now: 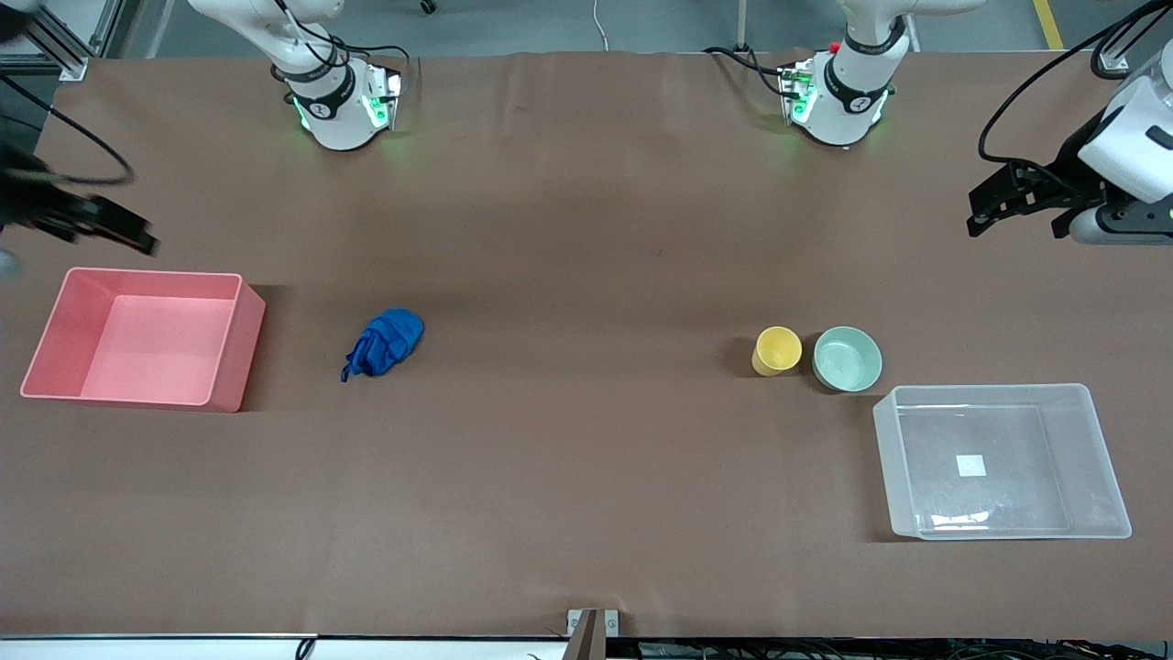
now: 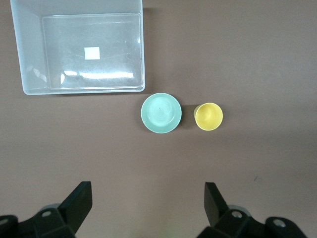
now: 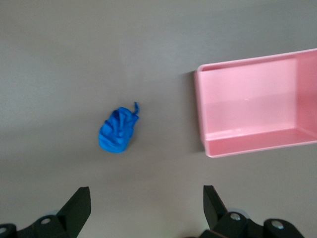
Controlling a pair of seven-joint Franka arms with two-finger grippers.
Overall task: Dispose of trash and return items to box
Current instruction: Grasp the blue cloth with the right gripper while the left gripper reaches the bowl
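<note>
front view: nothing is held or binned yet, so the step in hand looks like the first reach; both arms hang high at the table's ends, neither touching anything
trash: the blue wad [image 1: 385,343] lies loose on the table [image 1: 586,229], toward the right arm's end, near the pink bin [image 1: 234,344] but well apart from its wall; a thin strand trails from the side nearer the front camera
items: the yellow cup [image 1: 776,351] stands upright just beside the mint bowl [image 1: 848,359], a narrow gap between them; both sit toward the left arm's end, a little farther from the front camera than the clear box [image 1: 1095,458], which has only a white label on its floor
right pincer [image 3: 146,201]: fingers wide apart, over bare table near the pink bin, the wad in sight below
left pincer [image 2: 148,198]: fingers wide apart, over bare table near the cup and bowl
doing it well: come straight down over the wad's bulk, not the strand; close low enough to gather the soft folds; lift clear of the bin wall before letting go
cup and bowl: the small gap leaves little room for a finger; i judge taking the cup by its rim from the side away from the bowl is safer
risk: the strand may snag or drag
</note>
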